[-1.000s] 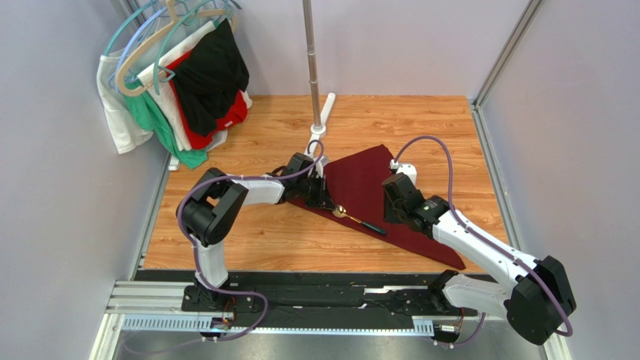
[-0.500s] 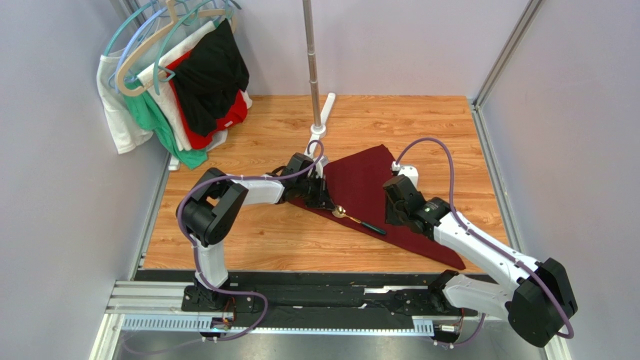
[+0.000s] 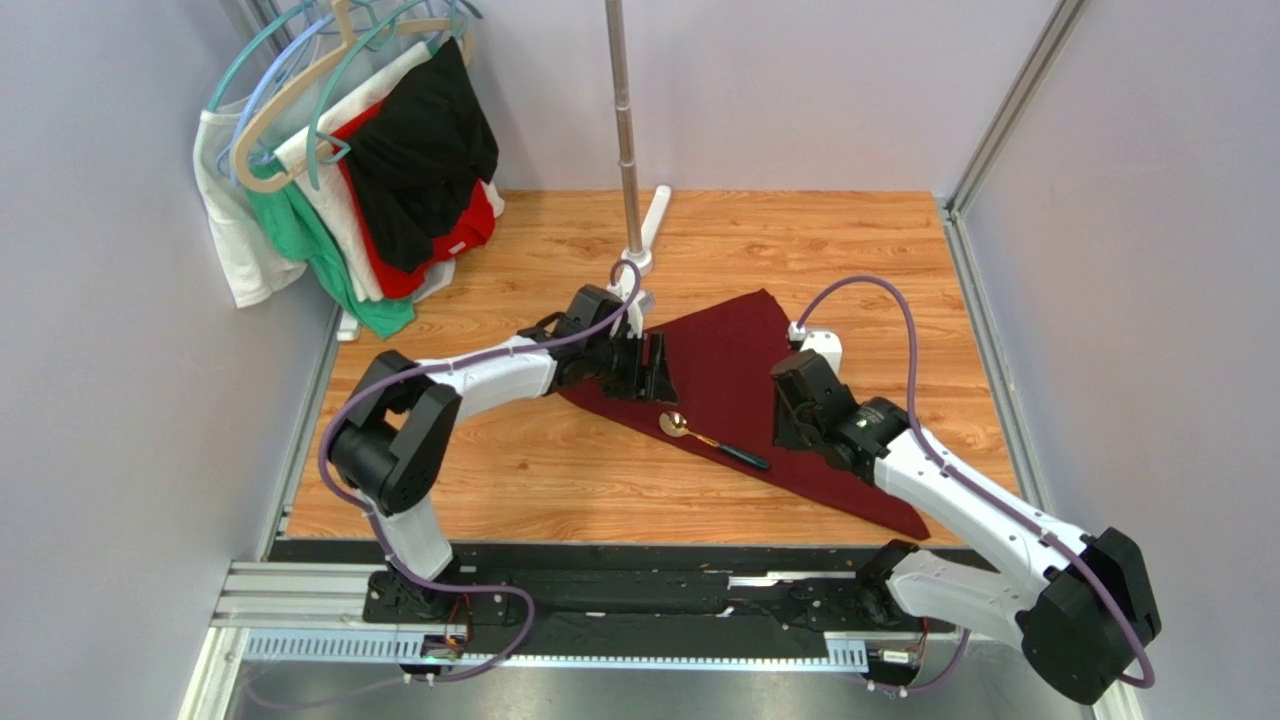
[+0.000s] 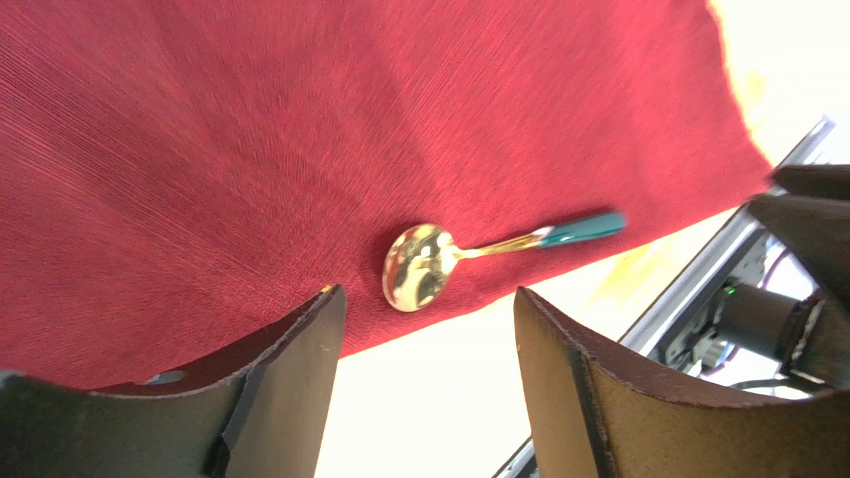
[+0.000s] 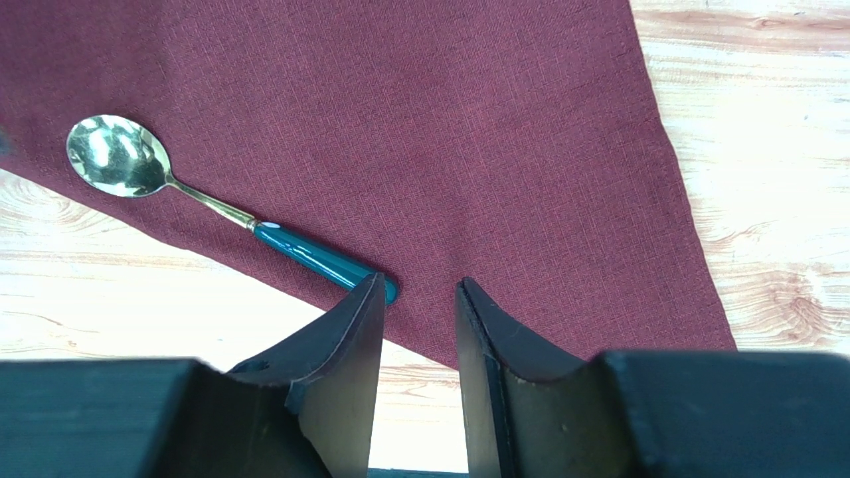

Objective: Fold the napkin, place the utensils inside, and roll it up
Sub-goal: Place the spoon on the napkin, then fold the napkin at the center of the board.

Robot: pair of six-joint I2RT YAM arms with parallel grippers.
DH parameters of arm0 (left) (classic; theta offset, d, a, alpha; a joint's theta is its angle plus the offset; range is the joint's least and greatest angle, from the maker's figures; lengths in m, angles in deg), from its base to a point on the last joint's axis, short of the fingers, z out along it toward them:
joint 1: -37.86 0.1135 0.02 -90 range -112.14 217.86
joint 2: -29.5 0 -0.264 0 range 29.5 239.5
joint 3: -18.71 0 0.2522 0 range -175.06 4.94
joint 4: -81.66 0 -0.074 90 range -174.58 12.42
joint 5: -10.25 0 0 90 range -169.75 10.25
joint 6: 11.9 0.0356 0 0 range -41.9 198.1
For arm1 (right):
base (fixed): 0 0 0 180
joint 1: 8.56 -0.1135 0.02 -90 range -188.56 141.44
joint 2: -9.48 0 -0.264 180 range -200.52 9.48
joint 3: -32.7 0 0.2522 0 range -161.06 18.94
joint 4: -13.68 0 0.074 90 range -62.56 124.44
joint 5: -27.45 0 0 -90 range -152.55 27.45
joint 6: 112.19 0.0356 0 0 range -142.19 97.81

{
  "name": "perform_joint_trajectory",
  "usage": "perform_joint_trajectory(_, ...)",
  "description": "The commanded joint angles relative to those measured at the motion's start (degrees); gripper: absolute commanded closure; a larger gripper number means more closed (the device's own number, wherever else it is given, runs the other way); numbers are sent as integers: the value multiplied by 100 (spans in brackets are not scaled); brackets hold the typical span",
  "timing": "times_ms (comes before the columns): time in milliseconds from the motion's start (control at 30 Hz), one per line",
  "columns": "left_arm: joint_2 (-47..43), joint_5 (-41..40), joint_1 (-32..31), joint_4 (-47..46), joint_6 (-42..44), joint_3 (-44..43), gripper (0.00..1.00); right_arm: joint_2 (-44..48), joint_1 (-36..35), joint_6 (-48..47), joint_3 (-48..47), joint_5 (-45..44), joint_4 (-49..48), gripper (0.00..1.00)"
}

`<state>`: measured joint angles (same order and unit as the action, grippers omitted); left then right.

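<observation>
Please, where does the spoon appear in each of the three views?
Top external: spoon in the centre, on the napkin near its front edge.
Left wrist: middle of picture, bowl left.
Right wrist: upper left, bowl leftmost.
Shared landmark: the napkin edge along the spoon.

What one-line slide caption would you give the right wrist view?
Right gripper, jaws apart and empty, over the maroon napkin with the gold spoon lying near its edge.

Beneath the right gripper (image 5: pixel 419 291), the dark maroon folded cloth napkin (image 5: pixel 449 110) looks matte and finely woven. Left of its dull black plastic fingers (image 5: pixel 344 344), the slim spoon (image 5: pixel 239 219) has a mirror-bright gold metal bowl and a glossy teal handle. The light wooden tabletop (image 5: pixel 768 179) shows smooth grain.
</observation>
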<state>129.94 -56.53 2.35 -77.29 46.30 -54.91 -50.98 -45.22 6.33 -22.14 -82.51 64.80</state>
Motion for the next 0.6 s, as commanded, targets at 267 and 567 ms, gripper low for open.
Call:
perform_joint_trajectory(267, -1896, -924, 1615, 740, 244, 884, 21, 211, 1, -83, -181, -60, -255, 64)
perform_joint_trajectory(567, -2565, -986, 2768, -358, -503, 2135, 22, -61, 1, -267, -146, 160, -625, 64)
